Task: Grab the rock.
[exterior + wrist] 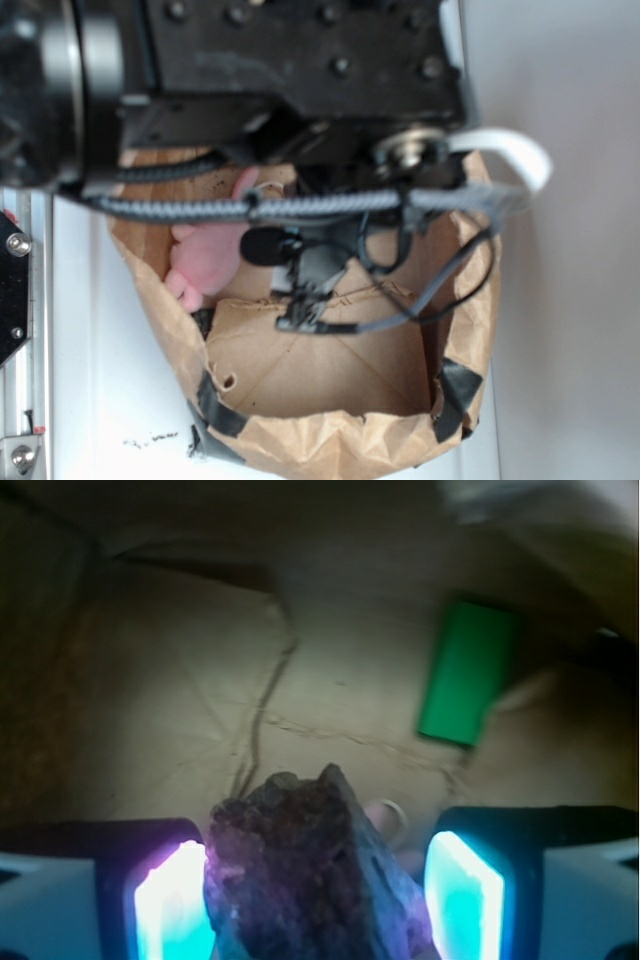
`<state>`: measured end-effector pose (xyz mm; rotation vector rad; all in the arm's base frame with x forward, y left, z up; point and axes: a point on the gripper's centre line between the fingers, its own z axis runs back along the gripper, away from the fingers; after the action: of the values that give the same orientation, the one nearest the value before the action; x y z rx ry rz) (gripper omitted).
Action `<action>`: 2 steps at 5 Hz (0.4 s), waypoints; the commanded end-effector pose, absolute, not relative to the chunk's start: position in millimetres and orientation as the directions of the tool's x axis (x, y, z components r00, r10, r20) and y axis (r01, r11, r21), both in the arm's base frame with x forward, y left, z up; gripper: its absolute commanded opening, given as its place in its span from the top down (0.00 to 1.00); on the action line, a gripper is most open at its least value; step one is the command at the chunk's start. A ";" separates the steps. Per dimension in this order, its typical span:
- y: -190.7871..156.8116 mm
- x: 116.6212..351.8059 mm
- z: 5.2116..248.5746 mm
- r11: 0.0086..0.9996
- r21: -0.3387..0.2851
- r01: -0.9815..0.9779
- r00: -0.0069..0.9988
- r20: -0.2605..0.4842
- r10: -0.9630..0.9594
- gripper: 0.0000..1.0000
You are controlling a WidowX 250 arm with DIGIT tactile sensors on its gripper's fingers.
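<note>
Brown-grey rock (pixel 310 880), jagged, mottled, between glowing jaws

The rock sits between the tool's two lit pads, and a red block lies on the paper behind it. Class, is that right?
Not quite: the block is green, not red, as the wrist view shows. The rock does sit between the tool's lit pads, with the block on the paper behind it.

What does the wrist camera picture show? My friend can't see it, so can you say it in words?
A rough, dark brown-grey rock sits between the robot hand's two glowing fingers, close to the camera. Behind it is the creased brown paper floor of a bag, with a green rectangular block lying on it to the upper right.
</note>
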<state>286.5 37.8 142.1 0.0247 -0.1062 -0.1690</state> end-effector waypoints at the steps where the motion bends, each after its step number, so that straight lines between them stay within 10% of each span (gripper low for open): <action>1: 46.2 263.4 190.1 0.996 0.091 0.013 0.977 0.212 -0.032 1.00; 2: 50.6 260.5 194.6 0.992 0.119 -0.044 0.974 0.228 0.016 1.00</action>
<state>274.4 51.9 174.6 0.0932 -0.1631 -0.0068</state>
